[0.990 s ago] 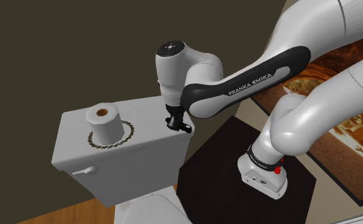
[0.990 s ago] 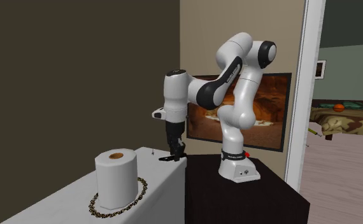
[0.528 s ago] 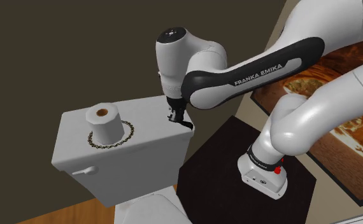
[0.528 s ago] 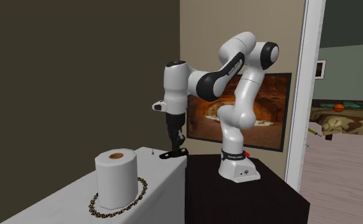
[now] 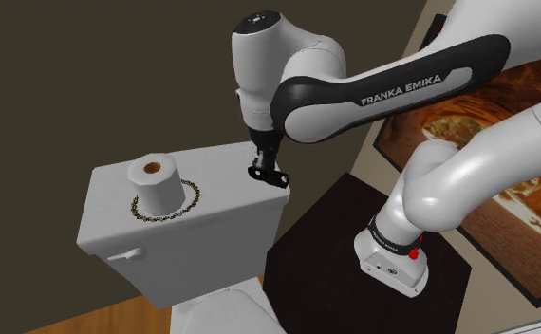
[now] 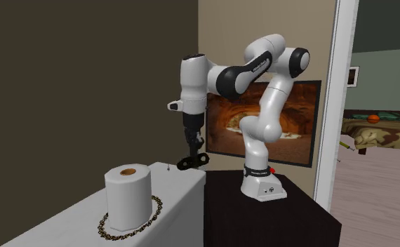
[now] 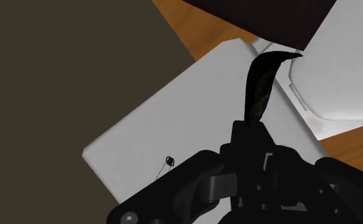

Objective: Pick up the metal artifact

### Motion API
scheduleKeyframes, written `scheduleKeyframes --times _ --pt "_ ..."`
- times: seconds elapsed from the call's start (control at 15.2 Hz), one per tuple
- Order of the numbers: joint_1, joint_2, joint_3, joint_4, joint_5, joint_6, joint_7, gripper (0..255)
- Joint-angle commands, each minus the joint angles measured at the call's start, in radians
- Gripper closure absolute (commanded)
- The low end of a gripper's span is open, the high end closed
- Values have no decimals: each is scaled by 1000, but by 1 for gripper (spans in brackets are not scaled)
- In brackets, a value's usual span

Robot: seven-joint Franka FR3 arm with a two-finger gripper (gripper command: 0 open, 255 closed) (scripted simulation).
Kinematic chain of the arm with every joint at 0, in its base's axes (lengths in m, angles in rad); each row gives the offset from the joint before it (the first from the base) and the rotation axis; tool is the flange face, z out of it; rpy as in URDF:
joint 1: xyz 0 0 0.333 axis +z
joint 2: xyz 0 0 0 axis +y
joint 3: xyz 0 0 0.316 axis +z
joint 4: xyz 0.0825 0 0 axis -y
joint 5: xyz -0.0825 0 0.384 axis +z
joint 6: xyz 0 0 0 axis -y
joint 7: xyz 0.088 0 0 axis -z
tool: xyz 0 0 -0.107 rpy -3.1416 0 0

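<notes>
While the white arm (image 5: pixel 392 90) is reaching toward the shoulder view's left, the black gripper (image 5: pixel 263 161) is pointing down over the toilet cistern's lid (image 5: pixel 216 185). Its 2 fingers are clamping a dark, curved metal artifact (image 5: pixel 270 176). The artifact is hanging just over the lid's corner nearest the stand (image 5: pixel 307 256). A toilet roll (image 5: pixel 155 182) is standing upright farther along the lid, with a beaded chain (image 5: pixel 193 194) lying in a ring around its foot.

From the second exterior view, the gripper (image 6: pixel 193 146) is hanging straight down and the artifact (image 6: pixel 193 161) is sticking out sideways below it, a small gap showing between it and the lid (image 6: pixel 181 181). The roll (image 6: pixel 128 196) and chain (image 6: pixel 153 209) are sitting well apart from it.

Along the wrist view, the fingers are closing on the artifact's (image 7: pixel 260 89) lower end, and its hooked tip is curving away from the gripper (image 7: pixel 252 137). Below it the white lid (image 7: pixel 193 108) is showing, with a tiny dark ring (image 7: pixel 169 160) on a thin thread lying on it, and wooden floor (image 7: pixel 196 25) beyond.
</notes>
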State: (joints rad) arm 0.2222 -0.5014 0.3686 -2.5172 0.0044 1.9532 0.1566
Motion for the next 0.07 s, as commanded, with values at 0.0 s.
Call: scheduleKeyframes --times 0.0 --pt "0 2 0 9 0 -8 0 255"
